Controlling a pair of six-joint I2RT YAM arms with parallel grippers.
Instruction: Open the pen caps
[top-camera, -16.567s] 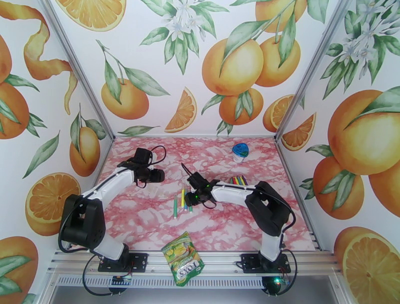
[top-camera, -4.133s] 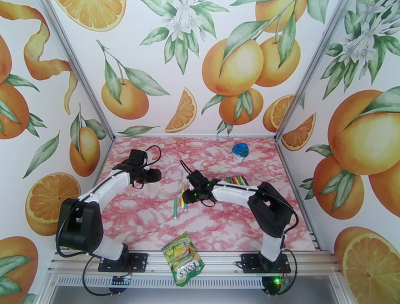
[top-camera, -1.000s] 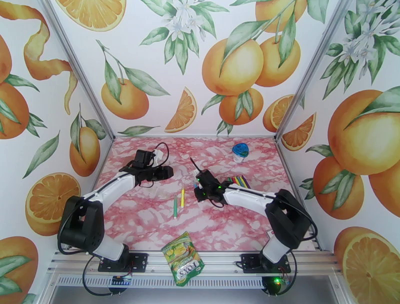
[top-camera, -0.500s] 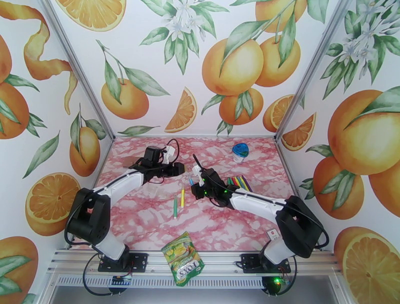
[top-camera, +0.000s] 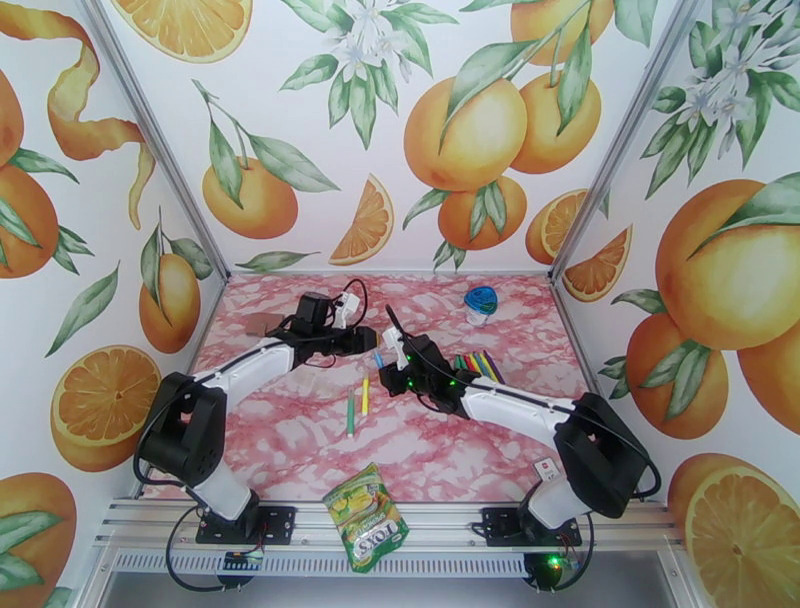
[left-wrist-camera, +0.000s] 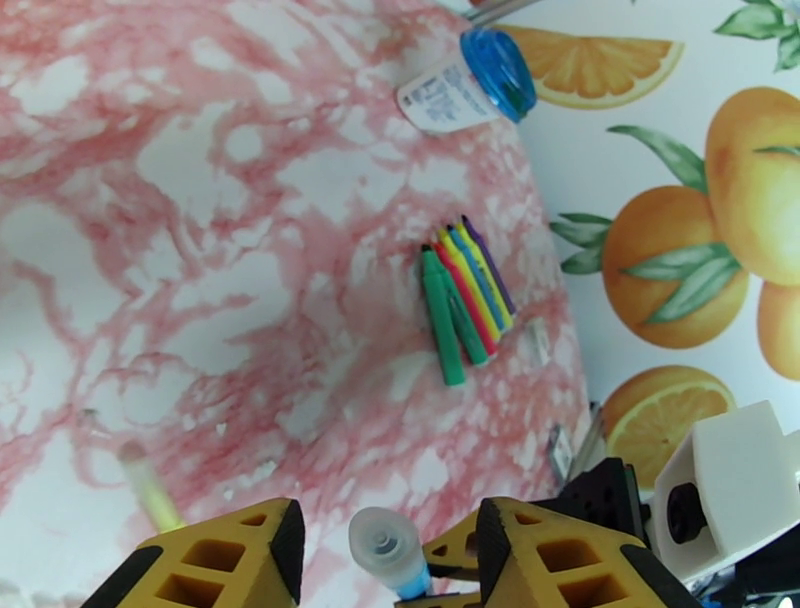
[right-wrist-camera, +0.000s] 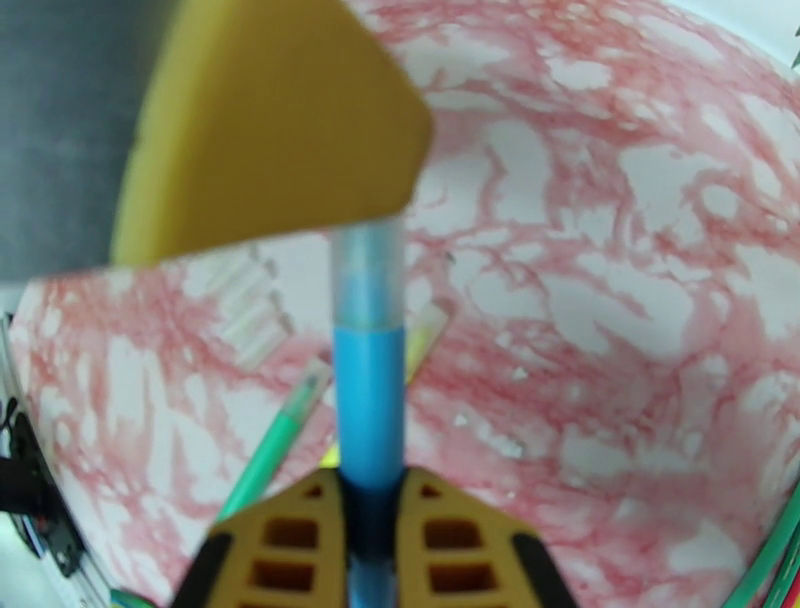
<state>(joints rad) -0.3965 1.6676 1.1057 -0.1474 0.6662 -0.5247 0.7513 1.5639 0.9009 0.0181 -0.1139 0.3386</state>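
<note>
Uncapping the blue pen is the step in hand, by my read. Thin blue marker pen is held clear of the pink marble-patterned bench, between the two arms.

Right jaws are narrow, clamped on the blue barrel, with the cap end pointing out toward the left arm. Left jaws stand part-way apart around the pen's translucent bluish cap. The left wrist view shows a gap on both sides of the cap, so no grip there yet. From the right wrist, one yellow left finger overlaps the cap tip — touching or just in front, can't tell.

Next move, as I judge it: close the left jaws square on the cap alone, not the barrel. Then pull straight along the pen axis while the right holds firm. An off-axis pull risks the pen slipping in the right grip.

Left to do:
- Green pen and yellow pen, side by side on the bench in front of the arms.
- Bundle of coloured pens lying together just right of the held pen.

Whether those are capped — too small to tell.
</note>
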